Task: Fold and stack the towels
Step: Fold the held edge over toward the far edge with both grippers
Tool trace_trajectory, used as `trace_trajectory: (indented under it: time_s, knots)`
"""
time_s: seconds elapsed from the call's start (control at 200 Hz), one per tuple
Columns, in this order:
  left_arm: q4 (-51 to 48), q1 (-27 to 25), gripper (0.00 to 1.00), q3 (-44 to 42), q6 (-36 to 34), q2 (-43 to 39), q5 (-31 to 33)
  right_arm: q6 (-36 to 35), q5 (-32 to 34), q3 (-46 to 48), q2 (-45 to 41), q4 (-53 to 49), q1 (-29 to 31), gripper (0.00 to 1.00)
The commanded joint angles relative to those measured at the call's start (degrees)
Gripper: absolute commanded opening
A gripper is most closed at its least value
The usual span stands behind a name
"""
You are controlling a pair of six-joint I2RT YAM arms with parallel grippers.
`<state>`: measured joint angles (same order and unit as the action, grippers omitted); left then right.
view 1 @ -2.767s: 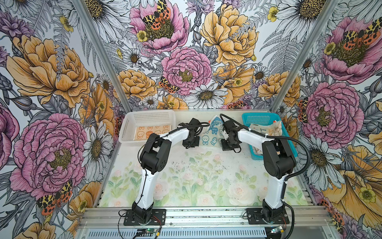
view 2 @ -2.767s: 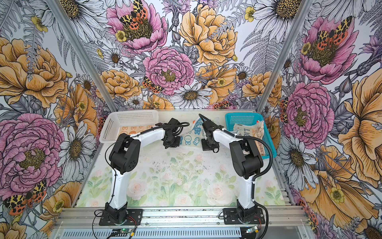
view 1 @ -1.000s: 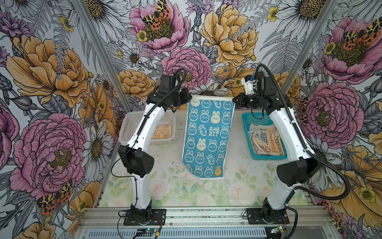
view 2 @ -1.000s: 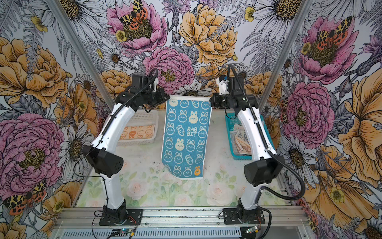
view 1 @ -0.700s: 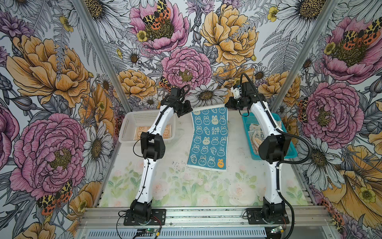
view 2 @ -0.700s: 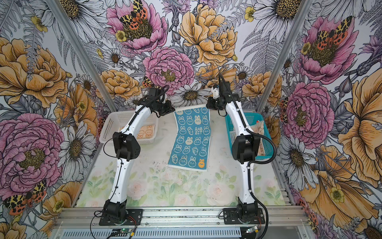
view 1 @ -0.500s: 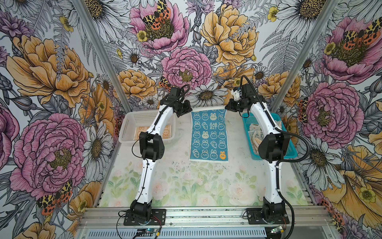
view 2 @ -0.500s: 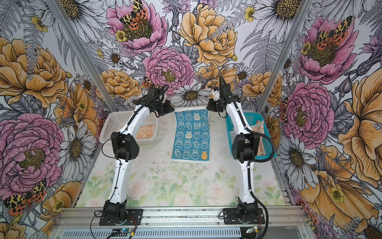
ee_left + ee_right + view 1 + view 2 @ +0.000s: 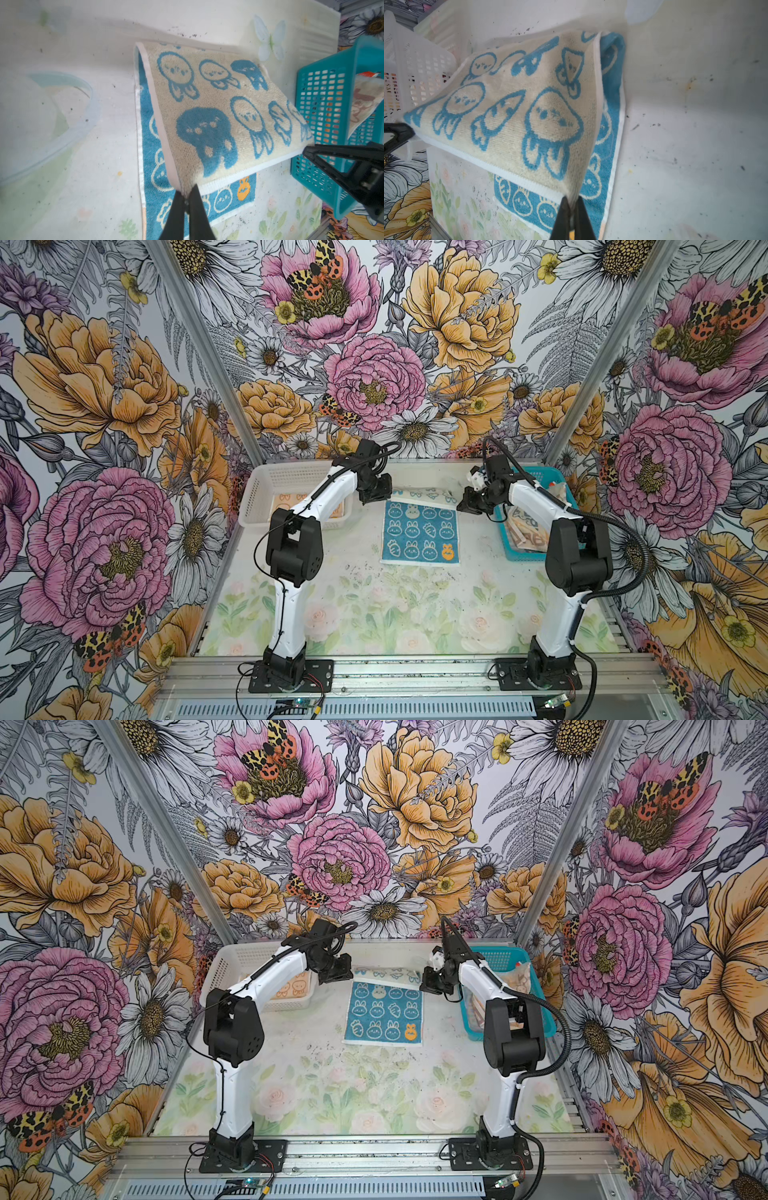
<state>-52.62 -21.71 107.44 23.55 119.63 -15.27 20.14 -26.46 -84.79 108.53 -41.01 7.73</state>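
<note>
Blue bunny towel [image 9: 419,533] lies on the floral table [image 9: 374,614] between two baskets, its far end held up and folded back over the rest, so we see the cream underside. The left gripper [image 9: 187,195] is pinched tight on one raised corner and the right gripper [image 9: 571,202] is pinched tight on the other, with the white hem stretched between them above the flat blue half. An orange towel [image 9: 286,504] sits in the white basket [image 9: 257,489], and more towels [image 9: 525,526] are heaped in the teal basket [image 9: 542,477].
</note>
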Motion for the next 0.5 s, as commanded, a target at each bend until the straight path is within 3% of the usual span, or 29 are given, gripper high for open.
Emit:
trace_trajectory:
  time_s: [0.0, 0.31, 0.495]
  knots:
    - [1.60, 2.65, 0.00, -3.04, -1.01, -4.86, 6.47, 0.28, 4.42, 1.22, -5.49, 2.33, -0.94, 0.00]
    - [1.58, 2.93, 0.00, -0.84, -1.05, -8.80, 5.61, -0.21, 8.14, 0.91, -15.04, 0.79, -1.31, 0.00]
    - [1.56, 2.61, 0.00, -4.56, -1.03, -10.17, 6.18, 0.75, 8.44, 9.43, -15.39, 1.09, -0.67, 0.00]
